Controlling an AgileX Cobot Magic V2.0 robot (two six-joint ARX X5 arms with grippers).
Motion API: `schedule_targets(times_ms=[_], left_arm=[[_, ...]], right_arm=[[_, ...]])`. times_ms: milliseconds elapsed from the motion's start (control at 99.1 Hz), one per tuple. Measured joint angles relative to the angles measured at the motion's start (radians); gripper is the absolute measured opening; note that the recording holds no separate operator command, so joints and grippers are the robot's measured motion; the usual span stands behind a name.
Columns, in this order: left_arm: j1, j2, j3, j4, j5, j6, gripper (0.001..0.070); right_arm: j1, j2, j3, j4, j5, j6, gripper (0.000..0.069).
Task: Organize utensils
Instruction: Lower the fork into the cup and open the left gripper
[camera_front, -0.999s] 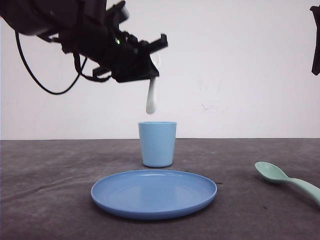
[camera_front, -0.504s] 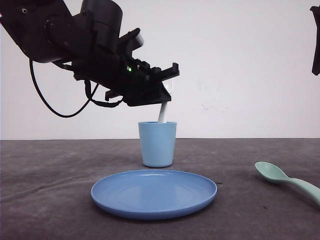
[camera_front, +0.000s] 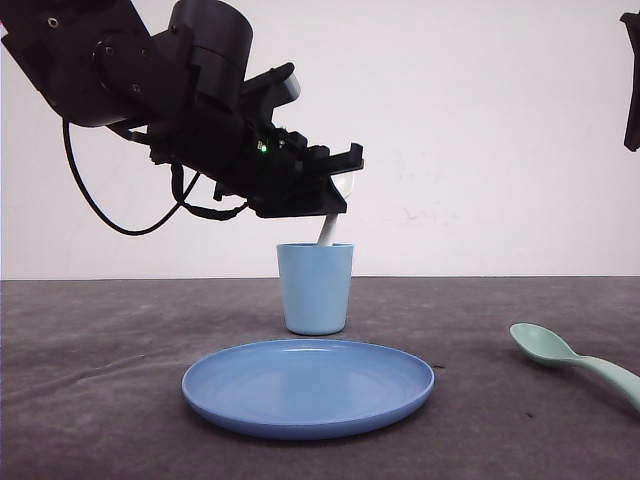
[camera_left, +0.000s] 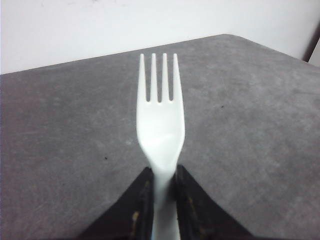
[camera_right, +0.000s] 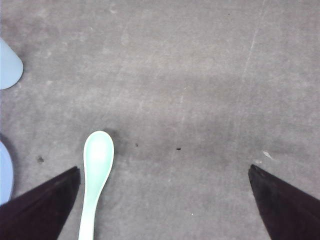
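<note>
Now | left gripper is pinching the small white plastic fork by its handle, long axis steeply upright, tines up, handle end dipping into the light blue plastic cup | round blue plate is sitting in front of the cup | pale mint-green plastic spoon is lying flat on the grey table, bowl pointing left | right gripper is hanging wide open above the spoon, gripping nothing.

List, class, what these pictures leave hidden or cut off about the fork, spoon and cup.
- Fork: front view, handle's lower end hidden behind the cup rim; depth inside unknown.
- Spoon: handle end cut off by the front view's right edge.
- Cup interior: hidden by its wall.
</note>
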Motion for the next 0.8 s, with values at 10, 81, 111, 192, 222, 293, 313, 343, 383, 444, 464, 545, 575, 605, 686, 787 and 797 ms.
schedule_targets(times_ms=[10, 81, 111, 192, 222, 293, 313, 343, 383, 444, 464, 545, 575, 605, 686, 787, 797], left_arm=[[0.000, 0.000, 0.000, -0.002, 0.000, 0.002, 0.0040], [0.000, 0.001, 0.000, -0.020, 0.000, 0.011, 0.0040], [0.000, 0.003, 0.000, -0.021, 0.000, 0.014, 0.0040], [0.000, 0.010, 0.000, -0.023, 0.000, 0.018, 0.0040], [0.000, 0.013, 0.000, -0.025, 0.000, 0.018, 0.0040], [0.000, 0.015, 0.000, -0.029, 0.000, 0.018, 0.0040], [0.000, 0.015, 0.000, -0.029, 0.000, 0.018, 0.0040], [0.000, 0.015, 0.000, -0.029, 0.000, 0.018, 0.0040], [0.000, 0.015, 0.000, -0.029, 0.000, 0.018, 0.0041], [0.000, 0.015, 0.000, -0.030, 0.000, 0.019, 0.0045], [0.000, 0.015, 0.000, -0.029, 0.000, 0.018, 0.0048], [0.000, 0.015, 0.000, -0.029, 0.000, 0.018, 0.0095], [0.000, 0.015, 0.000, -0.029, 0.000, 0.019, 0.0119], [0.000, 0.015, 0.000, -0.029, 0.000, 0.019, 0.0143], [0.000, 0.015, 0.000, -0.028, 0.000, 0.020, 0.0179], [0.000, 0.015, 0.000, -0.029, 0.000, 0.021, 0.0191], [0.000, 0.014, 0.000, -0.029, 0.000, 0.021, 0.0191]], right_arm=[[0.000, 0.000, 0.000, 0.000, 0.000, 0.000, 0.0679], [0.000, 0.000, 0.000, 0.000, 0.000, 0.000, 0.0679], [0.000, 0.000, 0.000, 0.000, 0.000, 0.000, 0.0679], [0.000, 0.000, 0.000, 0.000, 0.000, 0.000, 0.0679], [0.000, 0.000, 0.000, 0.000, 0.000, 0.000, 0.0679], [0.000, 0.000, 0.000, -0.003, 0.000, 0.000, 0.0679], [0.000, 0.000, 0.000, -0.005, 0.000, 0.000, 0.0679], [0.000, 0.000, 0.000, -0.006, 0.000, 0.000, 0.0679], [0.000, 0.000, 0.000, -0.006, 0.000, 0.000, 0.0679], [0.000, 0.000, 0.000, -0.006, 0.000, 0.000, 0.0679], [0.000, 0.000, 0.000, -0.006, 0.000, 0.000, 0.0679], [0.000, 0.000, 0.000, -0.006, 0.000, 0.000, 0.0679], [0.000, 0.000, 0.000, -0.006, 0.000, 0.000, 0.0679], [0.000, 0.000, 0.000, -0.006, 0.000, 0.000, 0.0679], [0.000, 0.000, 0.000, -0.006, 0.000, 0.000, 0.0679], [0.000, 0.000, 0.000, -0.006, 0.000, 0.000, 0.0679], [0.000, 0.000, 0.000, -0.006, 0.000, 0.000, 0.0679]])
